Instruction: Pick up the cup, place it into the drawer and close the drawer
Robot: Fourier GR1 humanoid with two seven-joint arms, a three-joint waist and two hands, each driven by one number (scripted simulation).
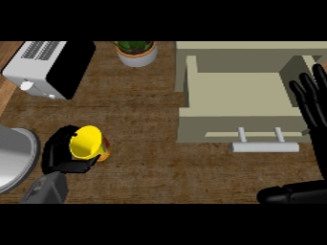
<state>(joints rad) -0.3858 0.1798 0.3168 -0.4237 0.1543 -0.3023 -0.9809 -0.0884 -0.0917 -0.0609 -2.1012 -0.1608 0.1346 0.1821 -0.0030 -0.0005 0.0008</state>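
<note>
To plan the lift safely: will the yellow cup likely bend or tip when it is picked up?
The yellow cup is probably stiff: its rim looks round though the left hand curls its fingers round it. Its wide mouth suggests it may tip easily.

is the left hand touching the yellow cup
Touching: the head view shows the left hand curled round the yellow cup, its black fingers wrapping the cup's side.

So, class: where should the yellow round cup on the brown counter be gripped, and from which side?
Grip the yellow cup round its curved side wall, below the rim, coming from its left. The wall is round, so fingers can wrap it, and the black left hand curls round it from that side, leaving the open mouth free.
</note>
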